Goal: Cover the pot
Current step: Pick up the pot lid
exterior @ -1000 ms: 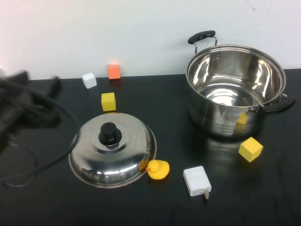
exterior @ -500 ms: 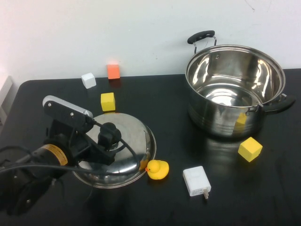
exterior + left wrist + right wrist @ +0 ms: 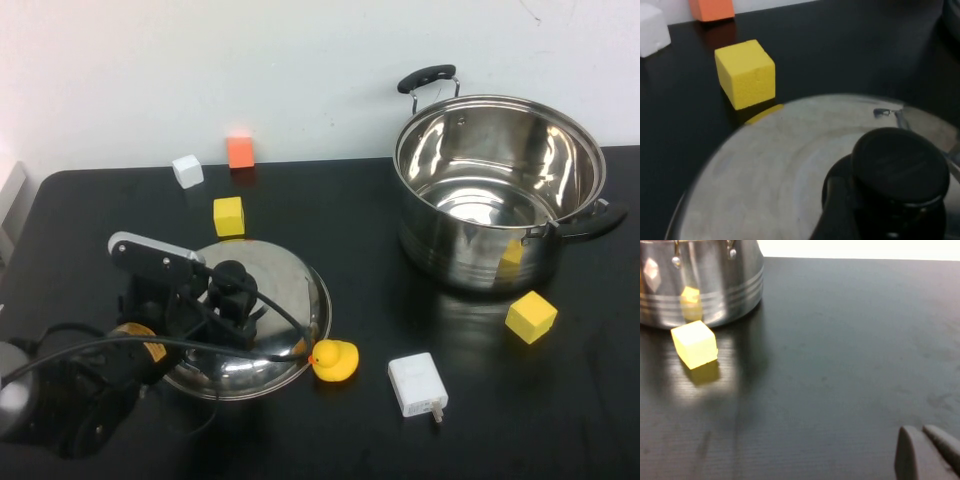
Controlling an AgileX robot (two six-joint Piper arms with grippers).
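Now the left end effector point(image 3: 232, 300) sits at the black knob point(image 3: 230, 279) of the domed steel lid point(image 3: 285, 310), left of the large shiny stainless-steel pot point(image 3: 500, 190); whether its fingers grip is unclear. Beside the pot, the right end effector point(image 3: 929, 450) rests closed above the black surface point(image 3: 840, 340).

Probably lab: black bench point(image 3: 350, 220), toy blocks point(image 3: 229, 216).

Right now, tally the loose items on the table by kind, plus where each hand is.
Foam blocks: 4 (yellow, yellow, white, orange)
Pot: 1
Lid: 1
Rubber duck: 1
White charger: 1
Total: 8
Left hand: at the lid's knob.
Right hand: shut, low over bare table, seen only in its wrist view.
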